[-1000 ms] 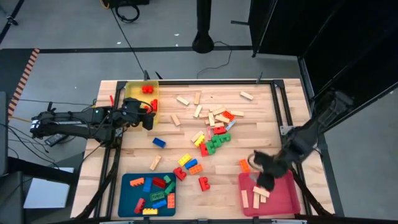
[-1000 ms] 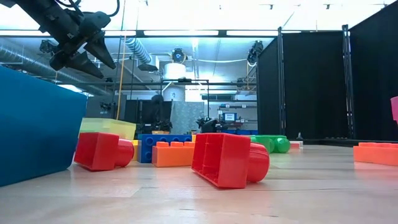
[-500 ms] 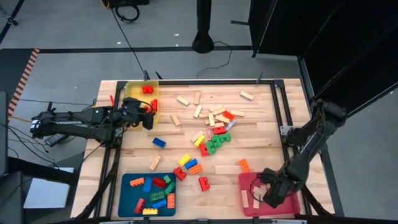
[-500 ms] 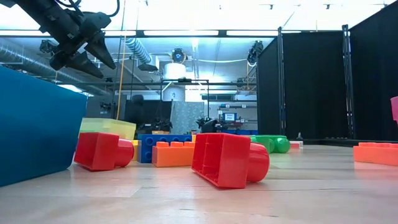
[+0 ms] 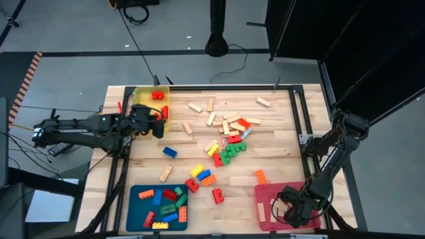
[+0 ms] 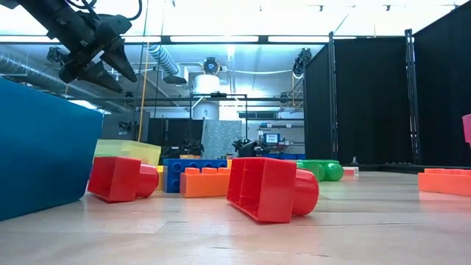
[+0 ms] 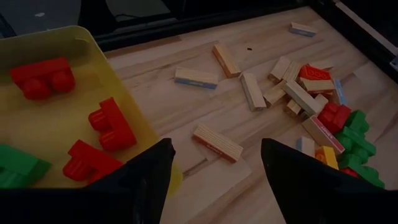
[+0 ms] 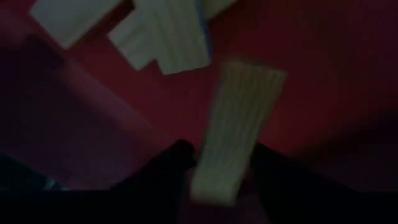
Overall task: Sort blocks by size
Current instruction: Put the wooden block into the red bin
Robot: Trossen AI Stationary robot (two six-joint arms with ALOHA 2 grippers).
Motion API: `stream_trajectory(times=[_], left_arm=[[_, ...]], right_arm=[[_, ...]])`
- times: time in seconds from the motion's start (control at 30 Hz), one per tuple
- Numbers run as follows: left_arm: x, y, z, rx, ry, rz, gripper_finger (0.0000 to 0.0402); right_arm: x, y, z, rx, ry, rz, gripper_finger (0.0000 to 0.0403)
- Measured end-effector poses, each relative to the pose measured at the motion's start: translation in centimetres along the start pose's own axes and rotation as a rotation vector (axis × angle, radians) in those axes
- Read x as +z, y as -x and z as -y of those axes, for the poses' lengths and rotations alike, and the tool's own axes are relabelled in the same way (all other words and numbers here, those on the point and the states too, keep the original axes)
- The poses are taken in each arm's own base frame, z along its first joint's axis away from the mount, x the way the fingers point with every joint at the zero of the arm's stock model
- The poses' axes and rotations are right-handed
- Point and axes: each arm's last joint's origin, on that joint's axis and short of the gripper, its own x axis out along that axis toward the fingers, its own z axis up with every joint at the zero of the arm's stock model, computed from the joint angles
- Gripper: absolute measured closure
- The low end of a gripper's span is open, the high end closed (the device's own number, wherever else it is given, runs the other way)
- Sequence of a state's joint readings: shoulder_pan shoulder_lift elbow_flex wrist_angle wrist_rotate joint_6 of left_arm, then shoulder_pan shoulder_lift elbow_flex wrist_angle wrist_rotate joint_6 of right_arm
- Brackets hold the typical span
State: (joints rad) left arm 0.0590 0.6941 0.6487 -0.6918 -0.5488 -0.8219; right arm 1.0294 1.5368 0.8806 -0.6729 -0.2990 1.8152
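Right gripper (image 8: pixel 217 177) over pink tray (image 5: pixel 265 194), jaws loosely flanking pale wooden bar (image 8: pixel 239 124); left gripper (image 7: pixel 214 165) jaws wide. Bar likely light, rigid; grip long sides.

Evenly lit from above in the high view, with only soft, short shadows on the pale surface (image 5: pixel 279 133). Strong glare from ceiling strip lights (image 6: pixel 221 38) in the low view, whitening the top edge. Dim in both wrist views; heavily blurred and murky inside the pink tray (image 8: pixel 323 74), a wooden bar (image 8: pixel 239 127) smeared and out of focus.
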Motion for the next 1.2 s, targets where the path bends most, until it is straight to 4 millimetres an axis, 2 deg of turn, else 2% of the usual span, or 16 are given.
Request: stream_trajectory(times=[0.1, 0.2, 0.33, 0.5, 0.6, 0.7, 0.8, 0.87, 0.93, 1.07, 1.2], left_arm=[[0.0, 0.0, 0.0, 0.000, -0.001, 0.000, 0.0149], [0.0, 0.0, 0.0, 0.000, -0.001, 0.000, 0.0149], [0.0, 0.0, 0.0, 0.000, -0.001, 0.000, 0.0149], [0.0, 0.0, 0.0, 0.000, -0.005, 0.000, 0.0149], [0.0, 0.0, 0.0, 0.000, -0.005, 0.000, 0.0149], [0.0, 0.0, 0.0, 0.000, -0.005, 0.000, 0.0149], [0.0, 0.0, 0.0, 0.000, -0.005, 0.000, 0.0149], [0.0, 0.0, 0.0, 0.000, -0.005, 0.000, 0.0149], [0.0, 0.0, 0.0, 0.001, -0.004, 0.000, 0.0149], [0.0, 0.0, 0.0, 0.001, -0.003, 0.000, 0.0149], [0.0, 0.0, 0.0, 0.001, -0.003, -0.001, 0.0149]], right_arm=[[0.0, 0.0, 0.1, -0.014, -0.021, -0.005, 0.0129], [0.2, 0.2, 0.1, -0.013, -0.029, -0.012, 0.0088], [0.9, 2.1, -0.1, 0.065, -0.032, -0.018, 0.0082], [3.5, 6.5, 0.1, 0.231, -0.027, 0.052, 0.0100], [6.4, 9.3, 0.9, 0.318, 0.001, 0.182, 0.0111], [10.1, 11.7, 2.3, 0.336, 0.042, 0.349, 0.0120], [14.4, 13.2, 4.8, 0.259, -0.071, 0.458, 0.0130], [17.0, 13.9, 6.9, 0.187, -0.166, 0.490, 0.0138], [19.5, 14.4, 9.0, 0.116, -0.182, 0.524, 0.0145], [23.4, 15.0, 12.4, -0.023, -0.044, 0.569, 0.0156], [25.7, 14.9, 15.2, -0.161, 0.162, 0.523, 0.0158]])
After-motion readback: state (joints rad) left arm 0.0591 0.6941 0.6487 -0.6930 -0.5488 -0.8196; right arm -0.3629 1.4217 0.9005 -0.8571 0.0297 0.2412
